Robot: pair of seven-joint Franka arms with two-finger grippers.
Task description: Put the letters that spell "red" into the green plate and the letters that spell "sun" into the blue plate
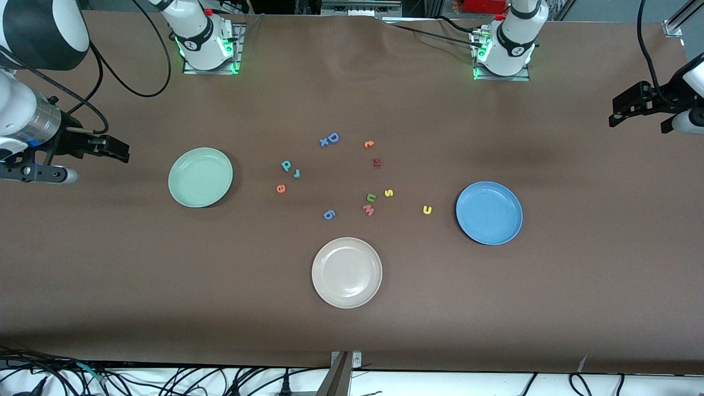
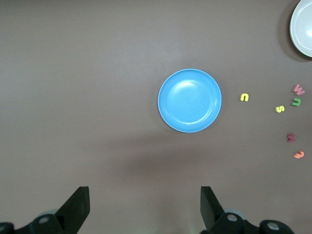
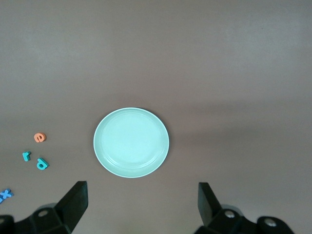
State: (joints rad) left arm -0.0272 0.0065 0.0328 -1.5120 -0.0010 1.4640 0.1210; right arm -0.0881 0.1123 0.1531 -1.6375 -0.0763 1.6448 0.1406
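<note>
Beige plate (image 2: 303, 27) cut by edge, red letter (image 1: 377, 162) perhaps unreadable

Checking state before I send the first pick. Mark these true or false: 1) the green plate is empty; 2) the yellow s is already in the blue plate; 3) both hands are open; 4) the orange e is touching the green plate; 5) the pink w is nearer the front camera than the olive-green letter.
1) True: the green plate holds nothing.
2) False: the yellow s lies on the table, outside the blue plate.
3) True: left hand and right hand are open and hold nothing.
4) False: the orange e lies apart from it.
5) True: pink w, olive-green letter.
</note>
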